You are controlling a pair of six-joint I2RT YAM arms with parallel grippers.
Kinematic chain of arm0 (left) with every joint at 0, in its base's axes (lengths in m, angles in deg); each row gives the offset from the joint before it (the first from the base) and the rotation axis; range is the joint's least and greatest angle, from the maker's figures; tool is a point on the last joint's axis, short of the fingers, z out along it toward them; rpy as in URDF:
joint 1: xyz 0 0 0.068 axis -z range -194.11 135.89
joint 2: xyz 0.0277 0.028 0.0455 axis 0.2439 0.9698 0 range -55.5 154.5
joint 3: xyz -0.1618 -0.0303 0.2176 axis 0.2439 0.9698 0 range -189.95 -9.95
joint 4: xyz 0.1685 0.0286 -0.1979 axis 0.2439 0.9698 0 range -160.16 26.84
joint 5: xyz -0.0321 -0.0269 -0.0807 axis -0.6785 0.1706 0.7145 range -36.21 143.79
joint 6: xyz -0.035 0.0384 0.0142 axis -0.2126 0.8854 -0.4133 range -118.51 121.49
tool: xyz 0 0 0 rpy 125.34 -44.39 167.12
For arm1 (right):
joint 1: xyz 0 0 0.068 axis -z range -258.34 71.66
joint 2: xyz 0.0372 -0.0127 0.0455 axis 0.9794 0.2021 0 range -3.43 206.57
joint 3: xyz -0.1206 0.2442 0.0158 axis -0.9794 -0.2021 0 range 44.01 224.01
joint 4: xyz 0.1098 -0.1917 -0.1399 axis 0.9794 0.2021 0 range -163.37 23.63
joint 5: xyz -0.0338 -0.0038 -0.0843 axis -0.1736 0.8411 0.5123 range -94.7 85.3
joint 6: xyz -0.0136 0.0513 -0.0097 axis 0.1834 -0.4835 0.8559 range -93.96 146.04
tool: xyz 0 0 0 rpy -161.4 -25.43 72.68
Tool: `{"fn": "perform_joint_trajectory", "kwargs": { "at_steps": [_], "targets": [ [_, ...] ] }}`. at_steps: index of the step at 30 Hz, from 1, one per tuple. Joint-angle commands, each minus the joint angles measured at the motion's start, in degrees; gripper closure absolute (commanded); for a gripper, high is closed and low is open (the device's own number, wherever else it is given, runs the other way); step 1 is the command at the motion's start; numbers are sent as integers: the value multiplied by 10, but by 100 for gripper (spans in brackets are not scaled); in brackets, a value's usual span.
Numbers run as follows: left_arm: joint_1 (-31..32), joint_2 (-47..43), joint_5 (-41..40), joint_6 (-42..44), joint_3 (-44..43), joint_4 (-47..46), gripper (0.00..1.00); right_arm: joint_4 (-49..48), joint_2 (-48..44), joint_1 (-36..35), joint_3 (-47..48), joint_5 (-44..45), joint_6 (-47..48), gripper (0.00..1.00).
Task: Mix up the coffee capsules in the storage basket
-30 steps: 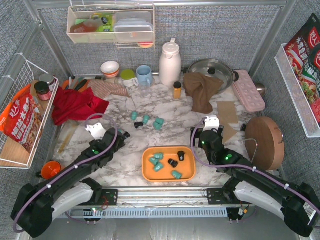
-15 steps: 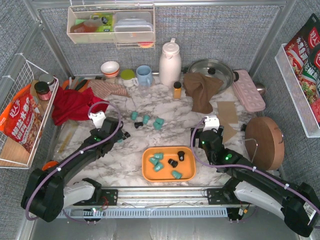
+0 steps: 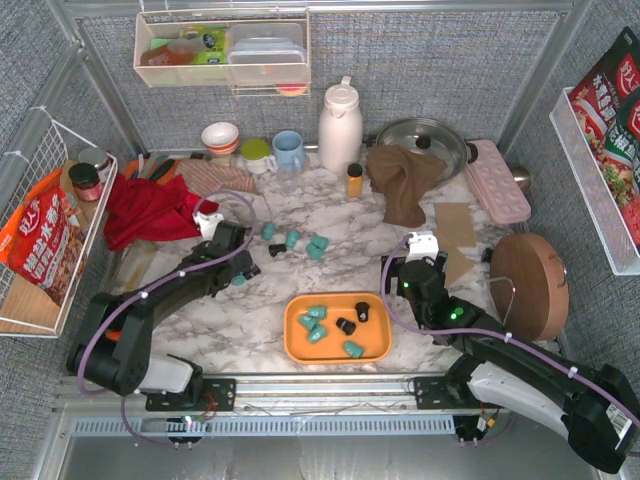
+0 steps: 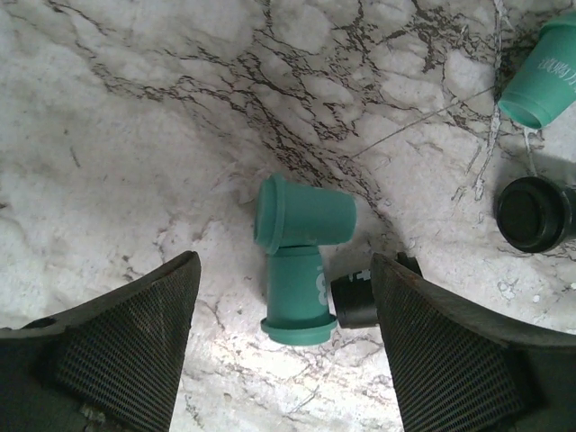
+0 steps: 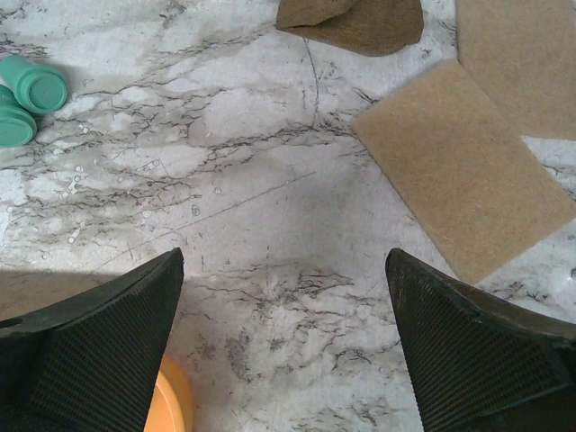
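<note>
Basket (image 3: pixel 296 349) holds teal and two black capsules (image 3: pixel 318 333).
Left gripper (image 4: pixel 286 270) gapes over three loose capsules; right gripper (image 5: pixel 283 265) likewise spread wide.

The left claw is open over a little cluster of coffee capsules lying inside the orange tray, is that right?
Not quite. The left gripper is open over a cluster of coffee capsules, but they lie on the marble tabletop, not inside the orange tray, as the left wrist view shows.

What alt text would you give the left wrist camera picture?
The open left gripper hangs over two teal capsules and a black capsule clustered on the marble table. A further teal capsule and a second black capsule lie at right.
</note>
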Motion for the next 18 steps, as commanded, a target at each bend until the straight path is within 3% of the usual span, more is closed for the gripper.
{"fn": "perform_joint_trajectory", "kwargs": {
  "at_steps": [1,18],
  "targets": [
    [-2,32,17,16,-17,-22,16,-4,-1,0,7,2,-4,1],
    [-7,89,12,30,-37,-11,28,-4,4,0,8,0,-5,1]
  ]
}}
